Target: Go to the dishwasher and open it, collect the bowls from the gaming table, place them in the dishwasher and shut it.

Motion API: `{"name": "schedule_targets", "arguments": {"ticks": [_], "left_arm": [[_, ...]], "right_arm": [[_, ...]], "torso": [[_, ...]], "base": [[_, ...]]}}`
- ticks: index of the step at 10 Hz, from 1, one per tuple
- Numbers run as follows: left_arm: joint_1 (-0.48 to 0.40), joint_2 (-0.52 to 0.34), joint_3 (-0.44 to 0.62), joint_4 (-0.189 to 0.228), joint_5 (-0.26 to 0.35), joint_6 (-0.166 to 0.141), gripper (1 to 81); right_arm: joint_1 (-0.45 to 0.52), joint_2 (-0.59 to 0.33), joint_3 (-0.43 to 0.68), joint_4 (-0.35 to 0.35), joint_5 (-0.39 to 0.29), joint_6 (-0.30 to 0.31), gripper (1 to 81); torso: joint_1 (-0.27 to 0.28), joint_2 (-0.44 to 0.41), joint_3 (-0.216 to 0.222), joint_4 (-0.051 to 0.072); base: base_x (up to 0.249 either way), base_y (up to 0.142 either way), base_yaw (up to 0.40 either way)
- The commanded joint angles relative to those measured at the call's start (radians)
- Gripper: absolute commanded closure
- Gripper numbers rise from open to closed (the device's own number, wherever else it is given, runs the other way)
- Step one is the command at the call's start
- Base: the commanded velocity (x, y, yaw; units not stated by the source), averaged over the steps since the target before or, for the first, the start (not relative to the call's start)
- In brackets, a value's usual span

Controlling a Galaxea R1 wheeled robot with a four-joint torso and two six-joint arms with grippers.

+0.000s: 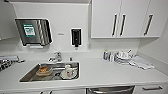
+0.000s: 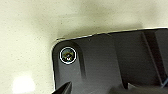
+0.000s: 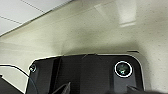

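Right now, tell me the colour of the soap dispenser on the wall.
Black, on the white wall; the soap dispenser shows best in the head view.

White countertop (image 1: 100, 72): inset steel sink (image 1: 32, 75) holding dishes; faucet (image 1: 57, 57) behind it; small bottles (image 1: 106, 55), white dishes (image 1: 123, 55), folded cloth (image 1: 142, 63) at right.

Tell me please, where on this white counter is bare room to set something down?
The white counter is bare between the steel sink and the heap of white dishes and cloths near the right corner, and along the front edge. It is crowded inside the sink, which holds an orange bowl and white dishes.
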Motion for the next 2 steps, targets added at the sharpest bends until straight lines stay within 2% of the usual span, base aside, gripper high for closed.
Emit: {"name": "schedule_targets", "arguments": {"ticks": [1, 2], "left_arm": [[-0.049, 0.000, -0.003, -0.008, 0.057, -0.009, 1.0], [-0.049, 0.005, -0.003, -0.009, 0.057, -0.011, 1.0]], "right_arm": [[0.047, 0.016, -0.005, 0.030, 0.019, -0.005, 1.0], [0.044, 0.021, -0.002, 0.033, 0.026, 0.000, 1.0]], "torso": [[0.000, 0.000, 0.000, 0.000], [0.000, 0.000, 0.000, 0.000]], "base": [[0.000, 0.000, 0.000], [0.000, 0.000, 0.000]]}}
